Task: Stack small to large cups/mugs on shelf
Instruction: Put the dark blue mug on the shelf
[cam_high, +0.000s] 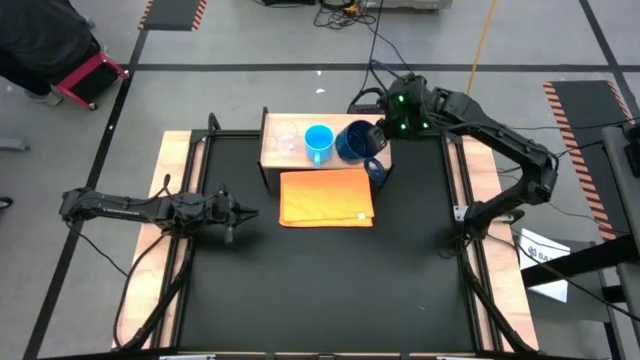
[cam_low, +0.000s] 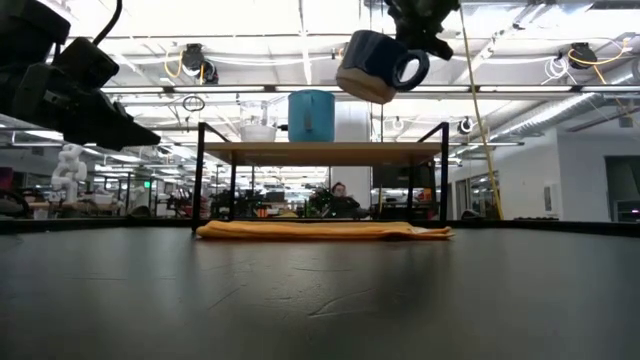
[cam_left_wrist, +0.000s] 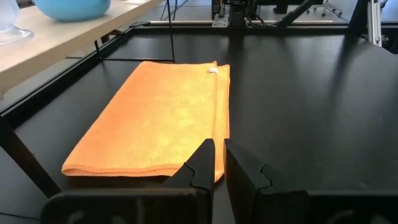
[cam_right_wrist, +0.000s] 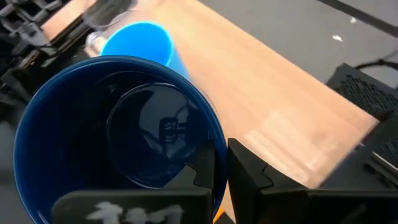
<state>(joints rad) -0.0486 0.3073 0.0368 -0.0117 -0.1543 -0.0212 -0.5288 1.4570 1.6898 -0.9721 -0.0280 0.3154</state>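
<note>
On the black counter (cam_high: 320, 290) stands one shelf (cam_high: 300, 160) beside one orange cloth (cam_high: 326, 197). The right claw (cam_high: 372, 140) grasps the dark-blue mug (cam_low: 378, 64) by its rim, tilted in the air above the shelf's free end. The left claw (cam_high: 245, 212), clenched on nothing, waits near the cloth. Three vessels in all: the light-blue mug (cam_high: 318, 141) and the clear glass cup (cam_high: 288, 140) are placed side by side on the shelf; the largest seems about to follow.

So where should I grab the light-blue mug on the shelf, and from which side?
Take the light-blue mug by its rim from above. It stands upright and open-topped on the shelf, with the clear glass cup close on one side and the dark-blue mug in the right gripper on the other.
</note>
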